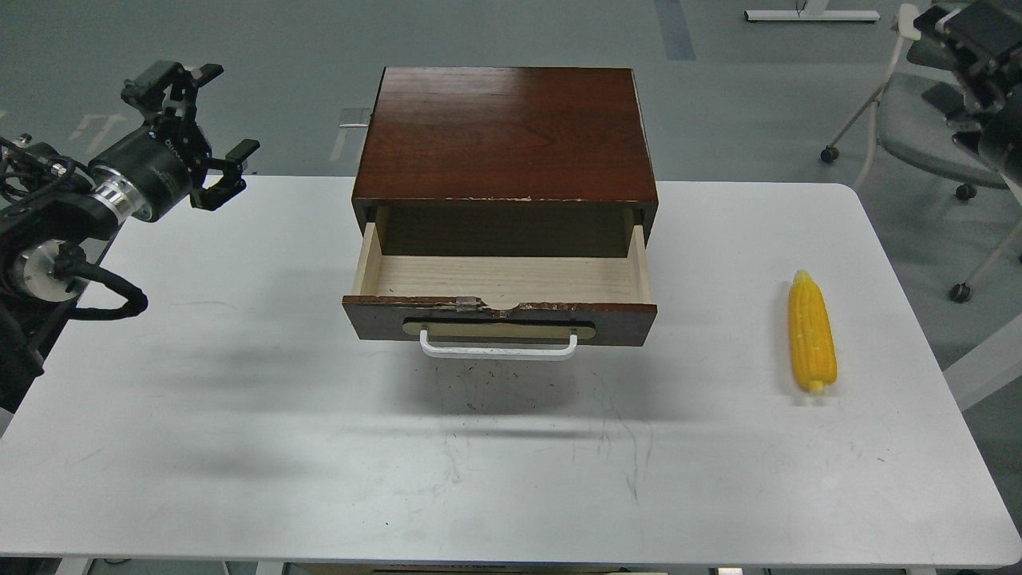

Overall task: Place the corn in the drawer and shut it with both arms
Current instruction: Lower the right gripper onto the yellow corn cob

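Note:
The yellow corn (811, 342) lies on the white table (239, 415) at the right, its point toward the back, with nothing touching it. The dark brown drawer (499, 319) stands pulled open from its cabinet (507, 132). Its pale wood inside is empty, and its white handle faces me. My left gripper (225, 112) is open and empty, raised over the table's far left corner, well left of the drawer. My right gripper (962, 28) is at the top right corner of the view, off the table and partly cut off. Its fingers cannot be told apart.
A grey office chair (930, 120) on castors stands behind the table's right end. A white table leg (806, 13) shows on the floor at the back. The table's right edge runs just right of the corn.

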`<state>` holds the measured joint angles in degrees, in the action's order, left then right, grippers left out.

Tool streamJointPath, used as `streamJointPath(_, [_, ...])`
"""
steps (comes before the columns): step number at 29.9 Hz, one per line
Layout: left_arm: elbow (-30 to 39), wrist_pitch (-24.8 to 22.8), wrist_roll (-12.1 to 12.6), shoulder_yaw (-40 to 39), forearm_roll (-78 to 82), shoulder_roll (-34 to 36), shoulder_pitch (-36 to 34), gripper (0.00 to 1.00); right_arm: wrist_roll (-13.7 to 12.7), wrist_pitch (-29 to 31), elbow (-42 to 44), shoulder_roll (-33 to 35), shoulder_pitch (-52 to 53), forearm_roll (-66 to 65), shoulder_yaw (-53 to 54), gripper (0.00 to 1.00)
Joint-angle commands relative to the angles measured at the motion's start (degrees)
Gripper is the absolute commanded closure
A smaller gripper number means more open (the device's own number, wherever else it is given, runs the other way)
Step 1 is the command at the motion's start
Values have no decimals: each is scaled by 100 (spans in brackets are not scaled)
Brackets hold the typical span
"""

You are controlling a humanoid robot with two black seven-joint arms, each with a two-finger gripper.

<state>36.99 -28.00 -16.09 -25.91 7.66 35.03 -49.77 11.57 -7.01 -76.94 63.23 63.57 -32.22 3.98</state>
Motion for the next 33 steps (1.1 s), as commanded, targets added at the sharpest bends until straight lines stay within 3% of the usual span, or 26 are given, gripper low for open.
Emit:
streamJointPath(1, [1,0,27,33,8,-137,29,0,-6,-710,65,-187,-90,-1510,-721,1])
streamJointPath(5, [19,0,45,33,16,-137,-50,0,3,-1266,12,-197,-240,-2419,-1257,1])
streamJointPath(9, [45,0,54,42,69,-154,-59,0,-6,-1311,38,-162,-451,-2464,-1575,1])
streamJointPath(14, [63,0,344,165,78,-181,-33,0,-6,-1364,521,-161,-530,-2456,-1909,1])
streamJointPath(18, [63,0,388,165,78,-154,-41,0,-207,-1426,540,-179,-609,-1588,-1918,1])
streamJointPath(21, [63,0,466,165,78,-137,-42,0,-217,-1426,548,-240,-907,-585,-1944,1])
streamJointPath(33, [36,0,484,174,219,-66,-24,0,-225,-1584,706,-1198,-1102,-1524,-2391,2])
